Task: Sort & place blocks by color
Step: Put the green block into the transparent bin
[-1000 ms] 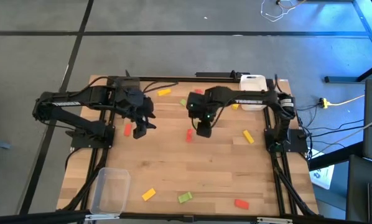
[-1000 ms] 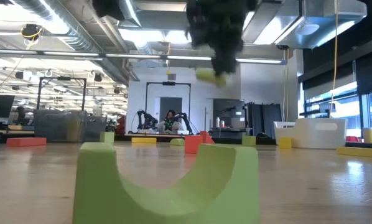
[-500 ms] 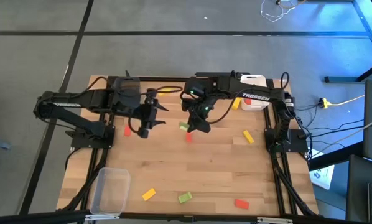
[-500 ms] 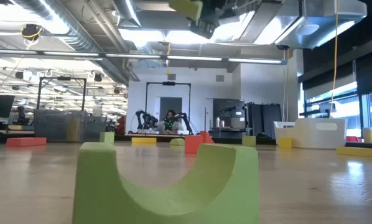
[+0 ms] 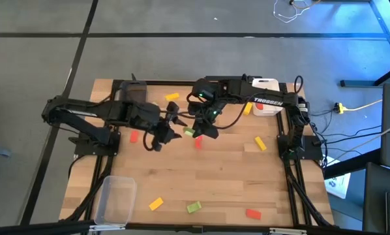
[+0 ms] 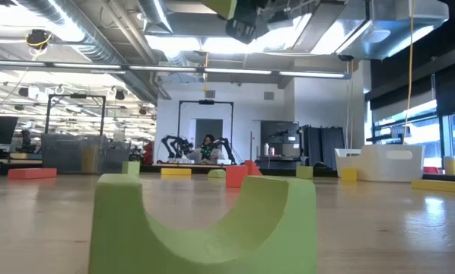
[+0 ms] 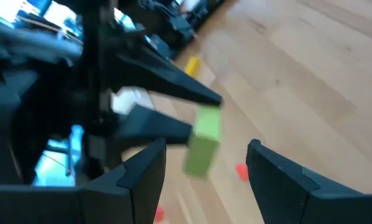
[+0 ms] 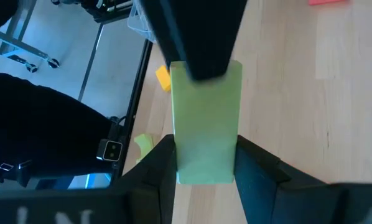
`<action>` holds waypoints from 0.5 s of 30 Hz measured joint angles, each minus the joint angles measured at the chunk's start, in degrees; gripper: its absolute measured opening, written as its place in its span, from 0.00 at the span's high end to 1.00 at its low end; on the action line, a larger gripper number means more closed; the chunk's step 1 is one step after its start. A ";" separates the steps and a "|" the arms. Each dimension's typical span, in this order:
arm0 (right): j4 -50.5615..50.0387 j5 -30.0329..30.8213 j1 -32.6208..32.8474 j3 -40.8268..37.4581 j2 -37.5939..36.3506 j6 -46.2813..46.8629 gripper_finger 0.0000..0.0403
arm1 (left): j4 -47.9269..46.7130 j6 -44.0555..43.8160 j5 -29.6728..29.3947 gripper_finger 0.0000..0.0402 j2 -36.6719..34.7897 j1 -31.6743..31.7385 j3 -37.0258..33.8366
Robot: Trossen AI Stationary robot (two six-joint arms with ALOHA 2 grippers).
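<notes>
High view: the right gripper (image 5: pixel 196 131) holds a light green block (image 5: pixel 190 132) above the middle of the table (image 5: pixel 221 176); the left gripper (image 5: pixel 175 125) faces it, close beside.
Low view: an arched green block (image 6: pixel 205 221) sits nearest the camera.
Left wrist view: left fingers (image 7: pixel 142 171) spread wide, empty, the green bar between them farther off.
Right wrist view: right fingers (image 8: pixel 158 165) clamp the bar's sides.

Green block (image 6: pixel 226 7) cut off, claws blurred
</notes>
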 joint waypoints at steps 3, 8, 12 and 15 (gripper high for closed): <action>0.25 0.00 0.00 0.00 -0.02 0.00 0.69 | 0.57 1.34 -0.50 0.48 1.29 0.02 -0.09; 0.59 0.02 0.00 0.00 0.00 0.00 0.69 | 4.19 2.19 -0.55 0.48 2.59 0.02 -0.02; 0.76 0.02 0.00 0.00 -0.02 0.00 0.69 | 4.75 2.18 -1.10 0.53 3.08 0.02 -0.07; 0.78 0.00 0.00 0.00 0.00 -0.02 0.69 | 4.20 2.18 -1.32 0.64 3.13 0.02 -0.07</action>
